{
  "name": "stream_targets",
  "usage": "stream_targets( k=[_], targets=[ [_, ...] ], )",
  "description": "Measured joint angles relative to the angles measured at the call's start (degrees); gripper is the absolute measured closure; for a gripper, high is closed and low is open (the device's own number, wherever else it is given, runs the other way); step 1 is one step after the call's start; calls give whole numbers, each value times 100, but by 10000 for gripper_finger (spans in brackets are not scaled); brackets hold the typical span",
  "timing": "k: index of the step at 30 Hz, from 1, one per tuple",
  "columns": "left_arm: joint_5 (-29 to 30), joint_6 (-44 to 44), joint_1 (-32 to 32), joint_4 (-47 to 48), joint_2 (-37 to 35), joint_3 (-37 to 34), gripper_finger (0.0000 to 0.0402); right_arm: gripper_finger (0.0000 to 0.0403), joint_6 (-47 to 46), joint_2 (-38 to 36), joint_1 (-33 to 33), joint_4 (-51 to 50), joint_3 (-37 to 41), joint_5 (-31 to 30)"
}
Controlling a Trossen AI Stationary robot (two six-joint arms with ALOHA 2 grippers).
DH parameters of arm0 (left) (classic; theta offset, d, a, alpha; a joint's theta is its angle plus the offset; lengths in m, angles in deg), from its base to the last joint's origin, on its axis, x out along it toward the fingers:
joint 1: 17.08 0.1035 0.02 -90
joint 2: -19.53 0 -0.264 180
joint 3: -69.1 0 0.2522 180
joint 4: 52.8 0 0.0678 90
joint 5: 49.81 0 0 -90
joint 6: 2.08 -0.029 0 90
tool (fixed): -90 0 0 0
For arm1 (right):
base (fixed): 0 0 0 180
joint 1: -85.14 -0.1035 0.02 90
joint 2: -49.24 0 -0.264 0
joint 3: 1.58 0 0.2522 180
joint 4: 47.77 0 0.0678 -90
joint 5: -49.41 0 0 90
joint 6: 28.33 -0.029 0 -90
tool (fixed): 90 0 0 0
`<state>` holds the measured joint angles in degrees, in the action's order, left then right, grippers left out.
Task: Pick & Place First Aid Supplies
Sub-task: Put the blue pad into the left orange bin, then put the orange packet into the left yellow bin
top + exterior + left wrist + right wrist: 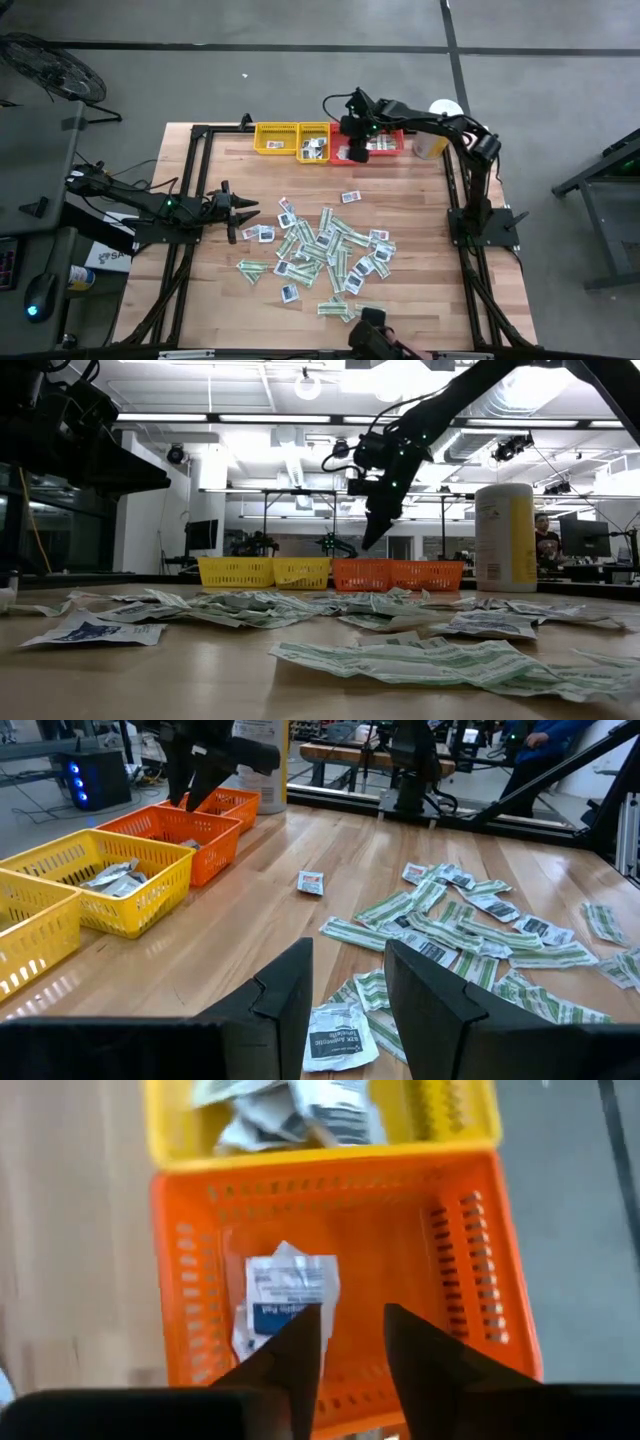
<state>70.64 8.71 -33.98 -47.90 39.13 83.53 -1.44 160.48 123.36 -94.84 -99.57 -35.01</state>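
A first aid packet (288, 1285) lies in the orange tray (470, 1250), partly hidden by my parted, empty right gripper (352, 1345); left gripper (345, 990) waits open.

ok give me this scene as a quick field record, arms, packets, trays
right pincer: open, over an orange tray at the table's far edge
packet in that tray: white with blue patch, lying on the tray floor, not held
left pincer: open, low over the table's left side, holding nothing
packet pile: scattered mid-table
yellow trays: one holds several packets
canister: upright beside the orange trays
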Motion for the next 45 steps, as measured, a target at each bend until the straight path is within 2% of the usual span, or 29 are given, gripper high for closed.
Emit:
stream_targets(
  k=[5,11,14,18,24,29,36,45],
  targets=[
    [1,0,1,0,2,0,275,263,-1624,-195,0,-314,-2,-216],
    [-2,0,1,-2,-1,0,275,246,-3356,-315,-146,-835,-4,188],
    [-2,0,1,0,0,0,275,240,-3788,-315,-367,-1176,-4,391],
    [1,0,1,0,1,0,275,236,-4080,-323,-785,-1509,-4,377],
    [-2,0,0,0,0,0,275,235,-5228,-328,-1485,-1741,-4,26],
    [-1,0,2,0,1,0,275,235,-6284,-303,-2009,-1717,-4,-518],
    [-1,0,0,0,2,0,275,235,-6972,-31,-2363,-1538,-4,-767],
    [1,0,-1,0,-1,0,275,233,-7195,272,-2489,-1384,-4,-937]
  ],
)
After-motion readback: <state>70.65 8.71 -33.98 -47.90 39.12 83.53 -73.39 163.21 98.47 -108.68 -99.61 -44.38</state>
